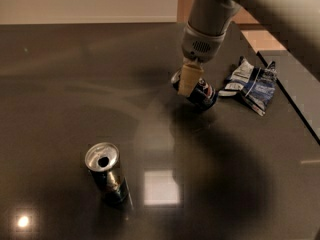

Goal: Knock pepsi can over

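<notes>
The pepsi can, dark navy with a red-white-blue logo, is tipped far over on the dark table, its top toward the upper left and its base toward the lower right. My gripper comes down from the upper right on a grey wrist and is right against the can's upper end, covering part of it.
A shiny silver can with a blue lower band stands upright at the front left. A blue-and-white foil snack bag lies just right of the pepsi can. The table's right edge runs diagonally past the bag.
</notes>
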Robot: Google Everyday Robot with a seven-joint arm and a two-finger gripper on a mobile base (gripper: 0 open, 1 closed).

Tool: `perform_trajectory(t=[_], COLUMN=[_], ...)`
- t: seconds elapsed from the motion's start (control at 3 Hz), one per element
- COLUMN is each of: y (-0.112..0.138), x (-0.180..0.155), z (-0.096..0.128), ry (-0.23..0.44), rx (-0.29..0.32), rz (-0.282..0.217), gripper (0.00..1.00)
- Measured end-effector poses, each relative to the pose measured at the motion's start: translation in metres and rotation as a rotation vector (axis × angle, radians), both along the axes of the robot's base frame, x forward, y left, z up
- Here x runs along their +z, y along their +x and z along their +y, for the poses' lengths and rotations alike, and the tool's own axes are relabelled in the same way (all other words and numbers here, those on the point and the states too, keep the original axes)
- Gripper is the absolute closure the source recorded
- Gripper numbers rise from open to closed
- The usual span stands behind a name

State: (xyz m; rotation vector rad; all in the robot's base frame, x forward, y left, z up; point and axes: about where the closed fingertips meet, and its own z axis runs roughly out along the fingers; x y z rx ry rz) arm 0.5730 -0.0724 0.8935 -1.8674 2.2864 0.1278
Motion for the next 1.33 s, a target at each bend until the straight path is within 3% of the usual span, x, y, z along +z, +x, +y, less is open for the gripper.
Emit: perform_trajectory(t=[0.67, 1.0, 1.33], y=[-0.017, -0.027, -0.027], x=[-0.011, -0.021, -0.021], z=[0.006, 0.009, 0.009], ry=[-0.040, -0.047, -0.047], rx=[0.039, 0.059, 0.059], rz=[0.022, 0.051, 0.051], gripper=[0.13, 0.00, 0.00])
